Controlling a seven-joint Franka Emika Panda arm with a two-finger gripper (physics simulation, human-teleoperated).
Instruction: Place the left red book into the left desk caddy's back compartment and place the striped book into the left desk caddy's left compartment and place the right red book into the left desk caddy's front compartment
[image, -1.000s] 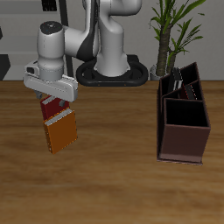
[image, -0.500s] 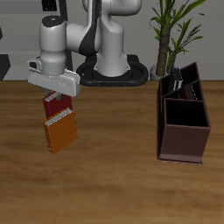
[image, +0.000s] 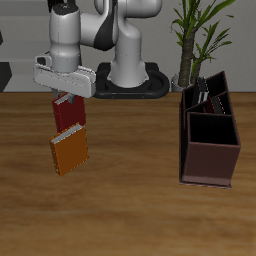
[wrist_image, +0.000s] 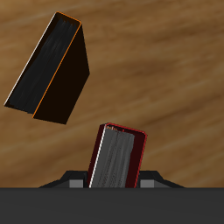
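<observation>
Gripper (image: 67, 98) jaws clamped on right red book (image: 67, 113), lifted off desk (image: 130, 200) | orange book (image: 70, 152) standing nearby | left desk caddy (image: 208, 140) well apart

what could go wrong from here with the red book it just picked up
1. The gripper holds the right red book only by its upper edge, so the book hangs below the fingers and may swing or slip during transport.
2. The orange book stands near the hanging book; a drop could knock it over.
3. The left desk caddy has narrow slots and already holds a book at its back, so a tilted book could catch on a partition.
</observation>
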